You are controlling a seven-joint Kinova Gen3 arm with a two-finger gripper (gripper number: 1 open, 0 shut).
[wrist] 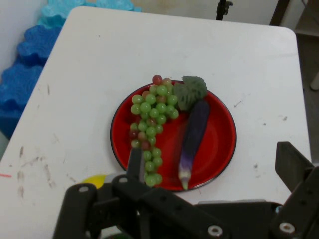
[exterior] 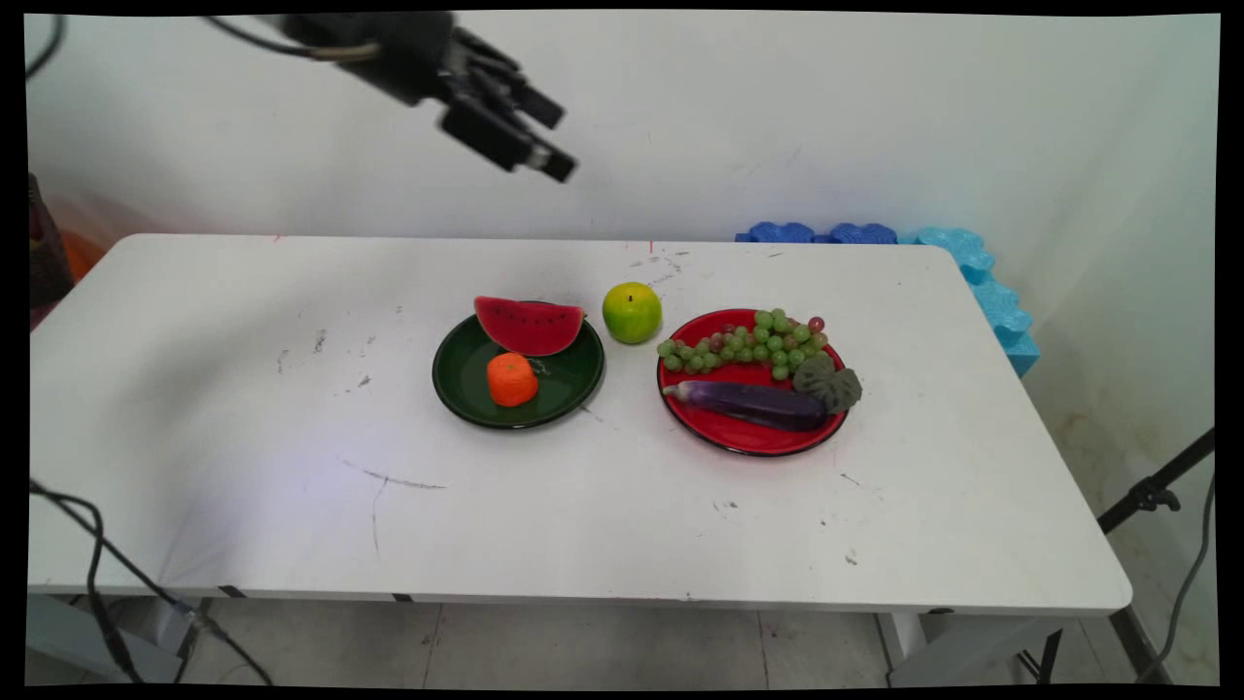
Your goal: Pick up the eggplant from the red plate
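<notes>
My gripper (exterior: 561, 143) hangs high above the table's back, open and empty, well above the plates. In the hand view the gripper (wrist: 213, 158) looks down on a red plate (wrist: 222, 142) holding a bunch of green grapes (wrist: 152, 117) and a purple eggplant (wrist: 193, 134) with a piece of broccoli beside it. In the main view the red plate (exterior: 714, 428) carries the grapes (exterior: 748, 343) and the eggplant (exterior: 753, 402). Left of it a green apple (exterior: 632, 312) stands on the table. A dark green plate (exterior: 573, 374) holds a watermelon slice (exterior: 528, 325) and an orange fruit (exterior: 511, 379).
Blue foam pieces (exterior: 982, 282) lie along the table's back right edge against the wall. Black cables (exterior: 92, 554) hang at the near left corner. A black stand leg (exterior: 1152, 491) is beyond the table's right end.
</notes>
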